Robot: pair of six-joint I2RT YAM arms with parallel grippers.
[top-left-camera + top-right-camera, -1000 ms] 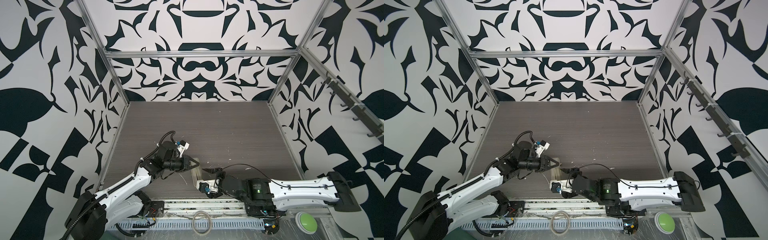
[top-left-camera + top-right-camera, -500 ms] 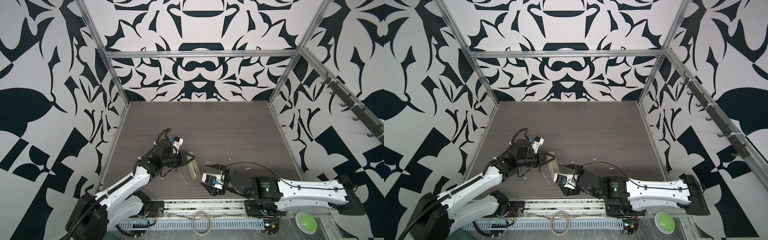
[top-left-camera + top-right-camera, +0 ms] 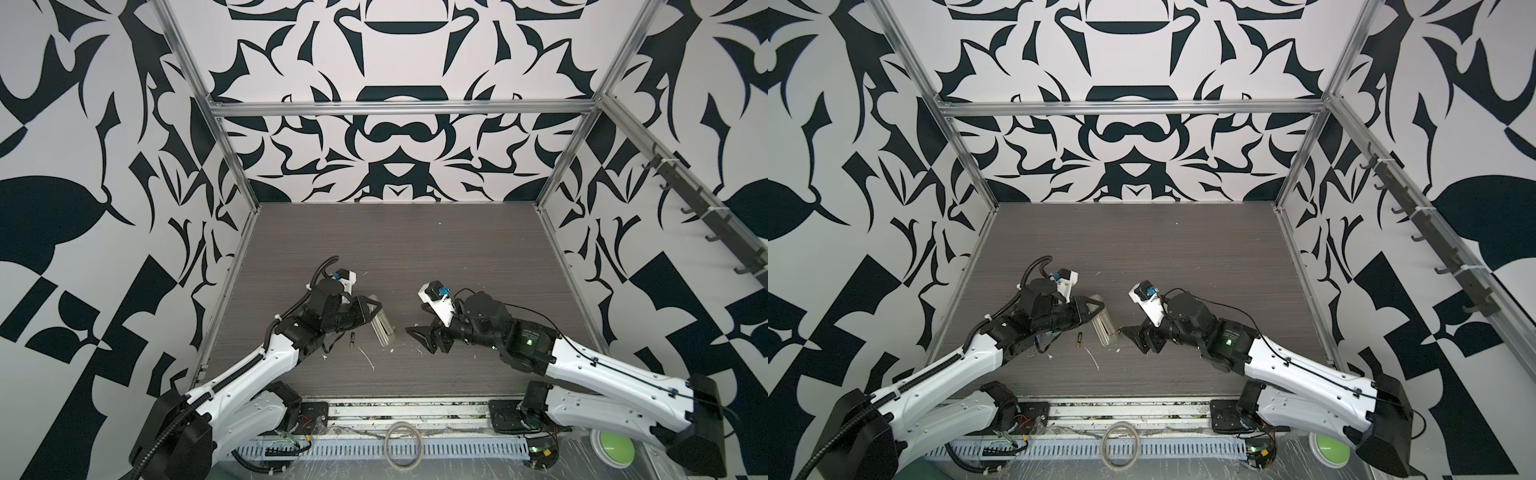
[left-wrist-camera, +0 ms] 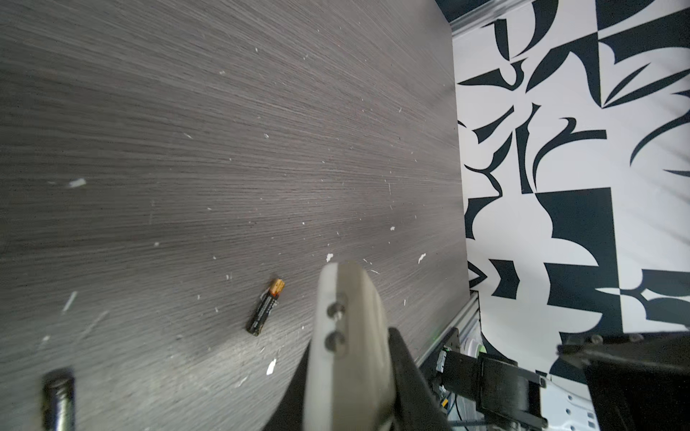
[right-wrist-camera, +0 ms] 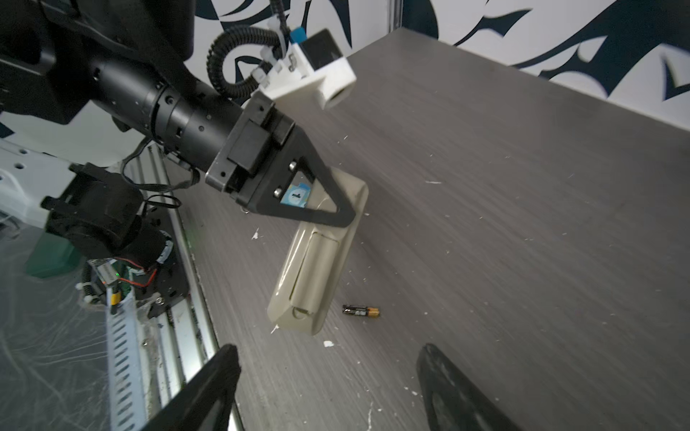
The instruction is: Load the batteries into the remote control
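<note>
Left pincer [image 5: 341, 212] pinching one end of the white remote control [image 5: 313, 276] (cover side showing), right pincer [image 5: 326, 354] spread wide, empty, near its free end, two batteries [image 5: 361, 310] lying on the grey bench [image 5: 522, 224] beside it.

Table [image 3: 415, 249]: dark grey wood-grain laminate, matt, with fine straight streaks, dotted with thin pale scraps [image 3: 366, 357] that look like paper or plastic. Remote [image 5: 317, 268]: smooth cream plastic with a soft sheen. Batteries [image 5: 360, 310]: glossy dark wrap with a coppery metallic end. Left gripper [image 5: 341, 214] and right gripper [image 5: 328, 346]: matt black plastic fingers (two shiny metal screw heads sit in the left one). Arm shells [image 3: 270, 365]: smooth, glossy white plastic. Hose [image 5: 224, 63]: ribbed black plastic. Walls [image 3: 395, 62]: flat matt panels printed black on white. Rails [image 3: 395, 109]: brushed silvery metal.
</note>
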